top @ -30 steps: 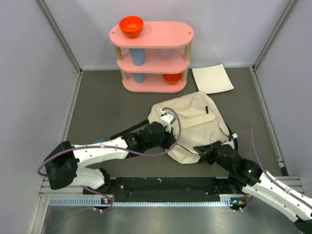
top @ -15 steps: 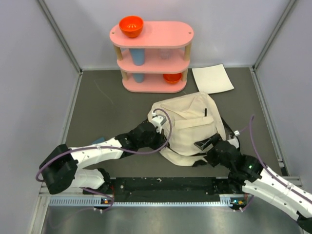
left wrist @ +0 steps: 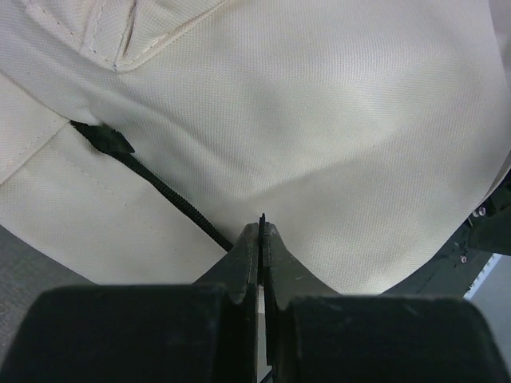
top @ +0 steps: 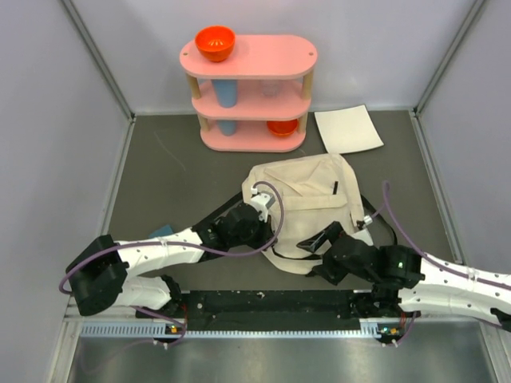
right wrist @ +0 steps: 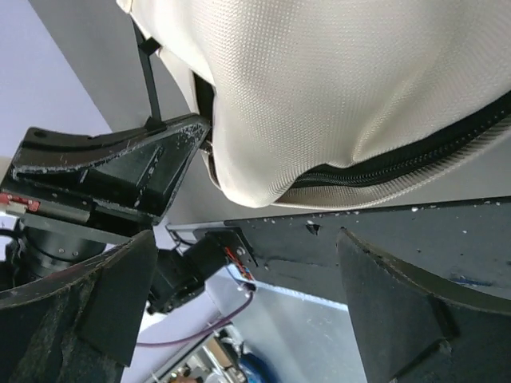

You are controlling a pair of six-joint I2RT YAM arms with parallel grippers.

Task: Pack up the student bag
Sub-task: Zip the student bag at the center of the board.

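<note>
The student bag (top: pixel 307 199), a cream fabric backpack with dark zippers and black straps, lies slumped in the middle of the mat. My left gripper (top: pixel 270 233) is at its near left edge. In the left wrist view the left gripper (left wrist: pixel 262 227) is shut on a thin black zipper pull, whose cord (left wrist: pixel 160 187) runs across the cream fabric (left wrist: pixel 319 120). My right gripper (top: pixel 318 255) stands open at the bag's near edge. In the right wrist view the right gripper (right wrist: pixel 247 303) has nothing between its fingers, and the bag's corner (right wrist: pixel 319 104) hangs just beyond them.
A pink three-tier shelf (top: pixel 263 57) stands at the back with an orange bowl (top: pixel 215 42) on top, blue cups (top: pixel 226 93) and another orange bowl (top: pixel 281 126) below. A flat white sheet (top: pixel 348 128) lies to its right. The black base rail (top: pixel 279 303) runs along the near edge.
My right gripper has opened, let go of the bag's near edge and swung left. The bag lies about where it was. My left gripper stays shut on the pull.
</note>
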